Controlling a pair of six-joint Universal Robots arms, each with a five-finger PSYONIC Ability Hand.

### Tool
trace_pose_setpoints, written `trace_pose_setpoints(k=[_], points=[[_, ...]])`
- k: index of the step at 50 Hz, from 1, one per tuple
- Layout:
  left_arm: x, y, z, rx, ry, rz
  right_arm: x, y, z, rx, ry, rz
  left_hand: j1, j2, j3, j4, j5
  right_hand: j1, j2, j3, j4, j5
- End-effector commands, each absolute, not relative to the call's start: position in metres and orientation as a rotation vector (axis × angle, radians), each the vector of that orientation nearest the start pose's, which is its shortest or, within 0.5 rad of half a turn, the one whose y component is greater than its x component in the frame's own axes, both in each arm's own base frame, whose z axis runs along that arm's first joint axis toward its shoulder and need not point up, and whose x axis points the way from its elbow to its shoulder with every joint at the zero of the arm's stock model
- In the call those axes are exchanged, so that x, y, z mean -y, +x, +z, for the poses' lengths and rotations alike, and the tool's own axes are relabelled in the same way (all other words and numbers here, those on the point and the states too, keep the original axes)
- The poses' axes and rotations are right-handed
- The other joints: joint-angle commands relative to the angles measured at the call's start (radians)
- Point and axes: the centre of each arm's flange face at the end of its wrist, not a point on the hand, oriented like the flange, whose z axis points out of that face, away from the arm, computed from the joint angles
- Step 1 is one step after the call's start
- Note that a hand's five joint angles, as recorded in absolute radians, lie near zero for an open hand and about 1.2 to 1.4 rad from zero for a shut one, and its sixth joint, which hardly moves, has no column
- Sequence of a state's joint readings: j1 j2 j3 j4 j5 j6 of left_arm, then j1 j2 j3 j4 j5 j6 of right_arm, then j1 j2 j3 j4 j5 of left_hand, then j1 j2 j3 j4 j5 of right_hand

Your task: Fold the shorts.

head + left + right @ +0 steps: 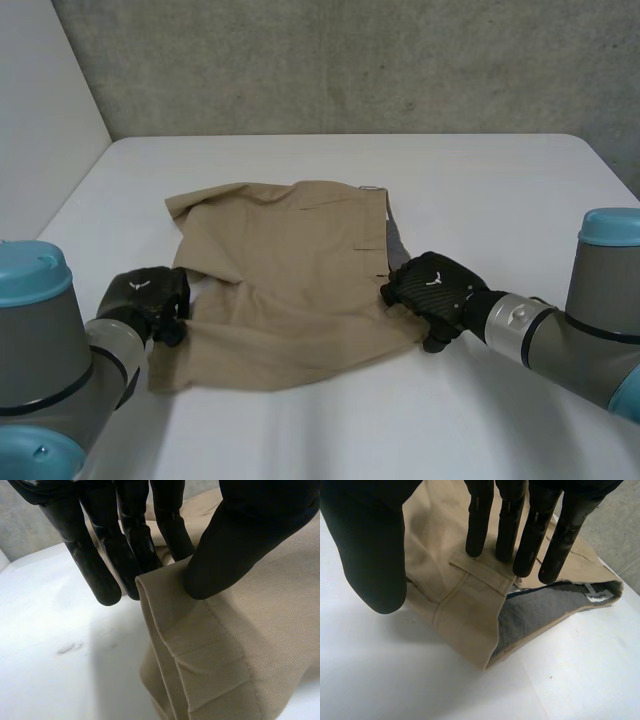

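Observation:
Tan shorts [290, 290] lie spread on the white table [480, 190], with the waistband to the right and the leg hems to the left. My left hand [145, 298] is at the near left leg hem. In the left wrist view its thumb [235, 545] presses the hem [200, 655] from above while its fingers [105, 570] sit behind the edge, pinching the cloth. My right hand [435, 285] is at the near end of the waistband. Its fingers [520, 530] hang straight over a belt loop [480, 572], the thumb [365, 545] stands well apart, and it holds nothing.
The waistband gapes beside my right hand, showing grey lining [540, 610] and a small white label [597, 596]. A grey wall [330, 60] rises behind the table's far edge. Bare tabletop lies around the shorts on all sides.

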State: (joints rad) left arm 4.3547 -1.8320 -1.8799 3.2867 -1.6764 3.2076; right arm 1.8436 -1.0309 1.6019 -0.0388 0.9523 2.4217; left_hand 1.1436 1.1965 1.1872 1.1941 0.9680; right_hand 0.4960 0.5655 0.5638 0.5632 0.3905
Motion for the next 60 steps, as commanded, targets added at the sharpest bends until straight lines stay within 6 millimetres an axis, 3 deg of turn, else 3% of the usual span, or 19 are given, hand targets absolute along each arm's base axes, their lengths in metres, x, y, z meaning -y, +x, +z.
trace_pose_setpoints(k=[1, 2, 5, 11, 18, 22, 30, 36, 41, 44, 46, 50, 51, 54, 55, 60], points=[[0.240, -0.210, 0.156, -2.645, 0.433, -1.738, 0.268, 0.267, 0.129, -1.877, -1.521, -1.490, 0.253, 0.200, 0.209, 0.202, 0.254, 0.164, 0.095, 0.096, 0.097, 0.095], [0.240, -0.210, 0.156, -2.645, 0.433, -1.738, 0.268, 0.267, 0.128, -1.878, -1.523, -1.491, 0.253, 0.200, 0.209, 0.202, 0.254, 0.193, 0.124, 0.126, 0.126, 0.124], [0.240, -0.209, 0.156, -2.648, 0.433, -1.734, 0.274, 0.267, 0.128, -1.879, -1.530, -1.510, 0.253, 0.200, 0.209, 0.202, 0.254, 0.898, 0.828, 0.830, 0.830, 0.829], [0.229, -0.211, 0.157, -2.675, 0.466, -1.698, 0.288, 0.260, 0.141, -1.950, -1.499, -1.581, 0.253, 0.200, 0.209, 0.202, 0.254, 0.900, 0.831, 0.833, 0.833, 0.831], [0.200, -0.210, 0.179, -2.728, 0.529, -1.617, 0.279, 0.243, 0.164, -2.060, -1.484, -1.506, 0.253, 0.200, 0.209, 0.202, 0.254, 0.900, 0.831, 0.833, 0.833, 0.831], [0.186, -0.208, 0.192, -2.741, 0.551, -1.595, 0.270, 0.224, 0.173, -2.192, -1.495, -1.347, 0.253, 0.200, 0.209, 0.202, 0.254, 0.900, 0.831, 0.833, 0.833, 0.831], [0.156, -0.202, 0.206, -2.718, 0.678, -1.536, 0.217, 0.183, 0.192, -2.337, -1.688, -0.885, 0.253, 0.200, 0.209, 0.202, 0.254, 0.900, 0.831, 0.833, 0.833, 0.831], [0.133, -0.203, 0.214, -2.696, 0.818, -1.501, 0.205, 0.177, 0.207, -2.323, -1.706, -0.916, 0.253, 0.200, 0.209, 0.202, 0.254, 0.900, 0.831, 0.833, 0.833, 0.831], [0.129, -0.208, 0.218, -2.696, 0.863, -1.504, 0.206, 0.178, 0.213, -2.301, -1.702, -0.956, 0.253, 0.200, 0.209, 0.202, 0.254, 0.900, 0.831, 0.833, 0.833, 0.831], [0.136, -0.212, 0.223, -2.680, 0.860, -1.542, 0.212, 0.181, 0.218, -2.283, -1.702, -1.017, 0.253, 0.200, 0.209, 0.202, 0.254, 0.900, 0.831, 0.833, 0.833, 0.831], [0.143, -0.217, 0.226, -2.667, 0.859, -1.576, 0.226, 0.183, 0.223, -2.291, -1.633, -1.116, 0.253, 0.200, 0.209, 0.202, 0.254, 0.900, 0.831, 0.833, 0.833, 0.831], [0.180, -0.235, 0.230, -2.586, 0.856, -1.699, 0.260, 0.189, 0.228, -2.319, -1.433, -1.318, 0.253, 0.200, 0.209, 0.202, 0.254, 0.900, 0.831, 0.833, 0.833, 0.831], [0.197, -0.244, 0.233, -2.538, 0.857, -1.761, 0.266, 0.192, 0.227, -2.314, -1.409, -1.346, 0.253, 0.200, 0.209, 0.202, 0.254, 0.900, 0.831, 0.833, 0.833, 0.831], [0.225, -0.257, 0.236, -2.456, 0.856, -1.859, 0.284, 0.214, 0.228, -2.256, -1.351, -1.454, 0.253, 0.200, 0.209, 0.202, 0.254, 0.900, 0.831, 0.833, 0.833, 0.831], [0.245, -0.267, 0.235, -2.407, 0.855, -1.913, 0.289, 0.218, 0.228, -2.254, -1.339, -1.479, 0.253, 0.200, 0.209, 0.202, 0.254, 0.900, 0.831, 0.833, 0.833, 0.831], [0.295, -0.291, 0.228, -2.304, 0.845, -2.018, 0.321, 0.228, 0.222, -2.325, -1.250, -1.638, 0.253, 0.200, 0.209, 0.202, 0.254, 0.900, 0.831, 0.833, 0.833, 0.831]])
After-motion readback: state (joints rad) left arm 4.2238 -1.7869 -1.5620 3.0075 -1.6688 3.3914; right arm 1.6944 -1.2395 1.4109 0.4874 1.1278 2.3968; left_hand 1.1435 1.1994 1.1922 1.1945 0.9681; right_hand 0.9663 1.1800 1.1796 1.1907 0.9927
